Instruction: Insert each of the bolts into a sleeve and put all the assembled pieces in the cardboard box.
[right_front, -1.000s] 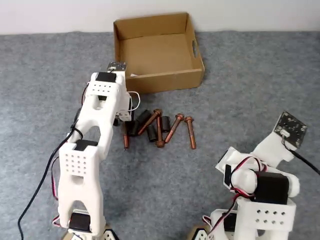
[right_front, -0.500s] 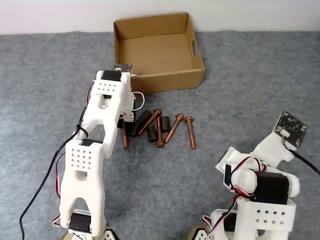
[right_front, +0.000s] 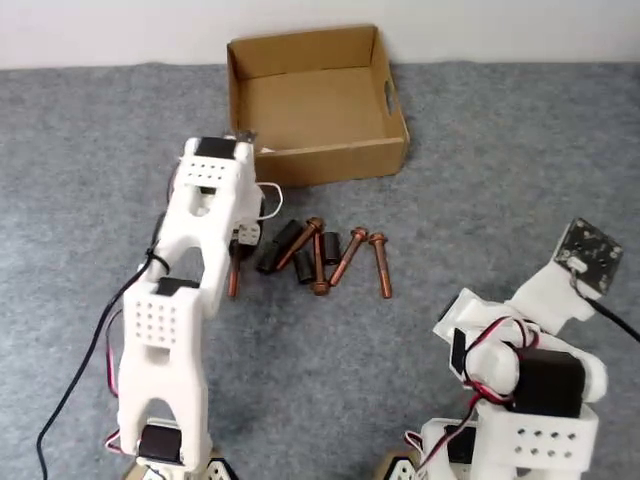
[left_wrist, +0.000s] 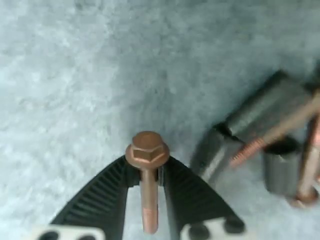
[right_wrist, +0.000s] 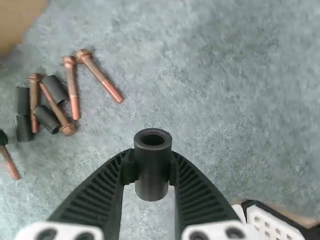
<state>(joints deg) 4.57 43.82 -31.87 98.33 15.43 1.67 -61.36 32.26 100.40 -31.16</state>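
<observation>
The left tool (left_wrist: 147, 170) is clenched on a copper bolt (left_wrist: 147, 150) just under its hex head. Seen from above, the bolt seems to hang just beside the heap, though the arm hides much of it. The right tool (right_wrist: 150, 167) grasps a black sleeve (right_wrist: 152, 182), well apart from the heap. Loose bolts (right_front: 350, 255) and sleeves (right_front: 285, 238) lie jumbled on the grey surface (right_front: 500, 180) near the cardboard box (right_front: 340, 160).

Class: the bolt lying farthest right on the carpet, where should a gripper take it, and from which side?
Probably mid-shank on that bolt, from straight above, jaws astride it: it lies flat, its shank bare, with carpet free on both sides.
</observation>
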